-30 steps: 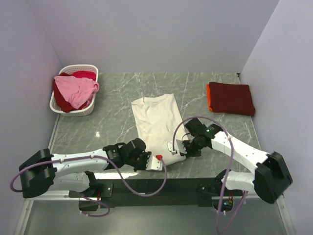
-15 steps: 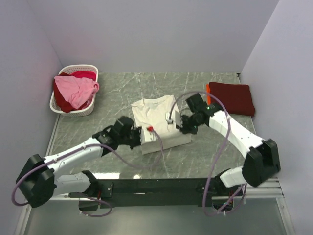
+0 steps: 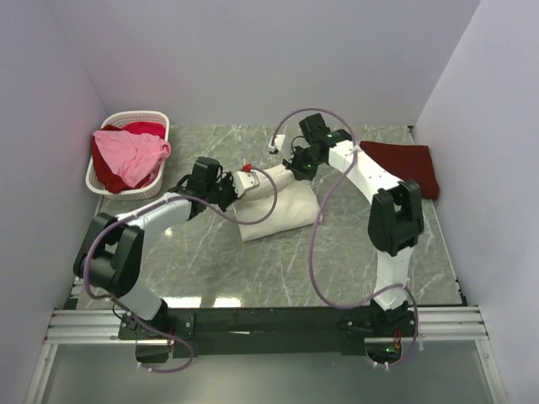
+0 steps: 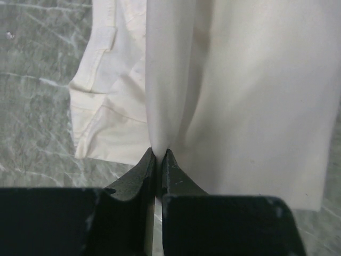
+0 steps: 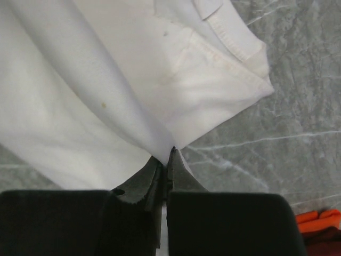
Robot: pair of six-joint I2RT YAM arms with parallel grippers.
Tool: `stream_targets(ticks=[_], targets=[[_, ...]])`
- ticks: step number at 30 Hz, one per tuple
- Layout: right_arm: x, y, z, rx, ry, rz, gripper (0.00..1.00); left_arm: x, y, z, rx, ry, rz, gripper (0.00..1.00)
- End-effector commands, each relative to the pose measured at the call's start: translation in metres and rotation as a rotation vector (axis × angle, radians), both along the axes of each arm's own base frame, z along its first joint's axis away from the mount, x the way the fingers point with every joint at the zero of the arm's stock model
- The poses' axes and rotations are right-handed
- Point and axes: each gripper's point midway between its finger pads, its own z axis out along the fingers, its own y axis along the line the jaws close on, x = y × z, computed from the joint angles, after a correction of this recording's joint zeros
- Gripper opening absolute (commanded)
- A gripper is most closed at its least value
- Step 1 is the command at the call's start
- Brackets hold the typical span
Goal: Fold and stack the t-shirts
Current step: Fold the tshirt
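Observation:
The cream-white t-shirt [image 3: 278, 206] lies on the marble table, its near half lifted and carried over toward the far half. My left gripper [image 3: 238, 187] is shut on its left hem corner; the left wrist view shows cloth [image 4: 234, 90] pinched between the fingertips [image 4: 145, 165]. My right gripper [image 3: 290, 164] is shut on the right hem corner, with cloth [image 5: 96, 90] in its fingertips [image 5: 178, 168]. A folded dark red t-shirt [image 3: 400, 167] lies at the far right. Pink [image 3: 126, 154] and red [image 3: 145, 129] t-shirts sit in the basket.
A white slatted basket [image 3: 160, 122] stands at the far left corner against the wall. An orange cloth edge [image 3: 358, 160] shows under the dark red shirt, also in the right wrist view [image 5: 318, 217]. Walls close the left, back and right sides.
Both grippers have carried the shirt's near hem from the near table edge up and away toward the collar, folding the shirt in half. The arms are now stretched far out.

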Motion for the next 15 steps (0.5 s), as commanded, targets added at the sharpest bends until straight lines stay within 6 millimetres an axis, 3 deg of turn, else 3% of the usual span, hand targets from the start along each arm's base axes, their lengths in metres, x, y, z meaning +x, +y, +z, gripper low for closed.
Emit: stream_targets(ticks=[1,15], targets=[[0.038,-0.005,0.010,0.010,-0.073,-0.098,0.00,0.030,0.004,0.009,-0.031,-0.044,0.034,0.01],[0.085,0.010,-0.006,0.069,-0.145,-0.207,0.00,0.088,0.032,0.005,-0.020,-0.144,0.259,0.01]])
